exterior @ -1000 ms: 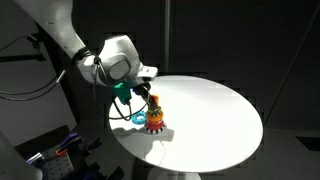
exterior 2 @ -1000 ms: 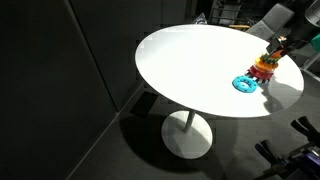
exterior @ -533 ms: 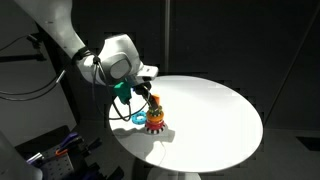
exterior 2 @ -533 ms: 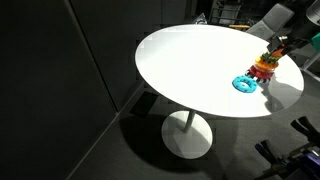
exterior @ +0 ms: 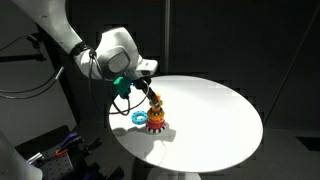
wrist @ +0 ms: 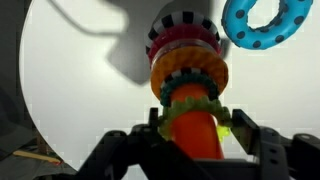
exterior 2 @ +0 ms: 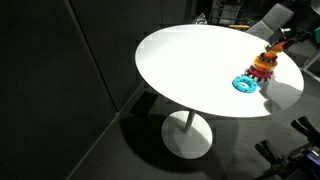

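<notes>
In an exterior view: multicoloured plastic ring-stack toy [exterior: 156,121] sits lower left on the round white table [exterior: 220,110]. Its orange plastic peg [exterior: 152,101] stands about upright between the black gripper's fingers.
In an exterior view: the toy [exterior 2: 263,66] is at far right.
Wrist view: jaws clamped on the yellow-green ring around the peg [wrist: 195,135], lower centre, long axis vertical.

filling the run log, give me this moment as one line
gripper shut on yellow-green ring | at top of ring stack | blue ring flat beside stack | white round table
</notes>
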Controlling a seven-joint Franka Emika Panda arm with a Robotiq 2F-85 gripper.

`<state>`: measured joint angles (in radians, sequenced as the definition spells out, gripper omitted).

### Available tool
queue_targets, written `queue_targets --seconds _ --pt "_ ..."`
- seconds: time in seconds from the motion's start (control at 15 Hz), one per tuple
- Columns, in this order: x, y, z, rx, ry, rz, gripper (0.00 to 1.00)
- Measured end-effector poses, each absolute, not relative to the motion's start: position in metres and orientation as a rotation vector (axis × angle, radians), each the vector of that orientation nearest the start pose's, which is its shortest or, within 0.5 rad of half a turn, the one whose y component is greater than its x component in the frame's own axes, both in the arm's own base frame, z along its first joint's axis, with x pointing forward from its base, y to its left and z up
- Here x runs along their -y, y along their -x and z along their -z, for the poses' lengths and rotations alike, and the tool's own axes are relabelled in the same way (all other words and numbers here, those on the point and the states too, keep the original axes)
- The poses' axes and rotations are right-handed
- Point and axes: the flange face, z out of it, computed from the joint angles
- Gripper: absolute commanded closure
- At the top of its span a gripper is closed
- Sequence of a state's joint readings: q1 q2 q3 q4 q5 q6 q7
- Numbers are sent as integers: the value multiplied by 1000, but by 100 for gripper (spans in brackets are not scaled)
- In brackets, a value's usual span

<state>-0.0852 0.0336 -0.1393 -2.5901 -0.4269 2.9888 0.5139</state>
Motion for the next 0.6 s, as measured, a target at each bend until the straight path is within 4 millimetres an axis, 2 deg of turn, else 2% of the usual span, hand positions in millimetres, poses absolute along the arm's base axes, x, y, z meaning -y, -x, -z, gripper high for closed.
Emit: queue_targets --seconds 0.6 --pt "71 -463 -322 -549 3123 665 52"
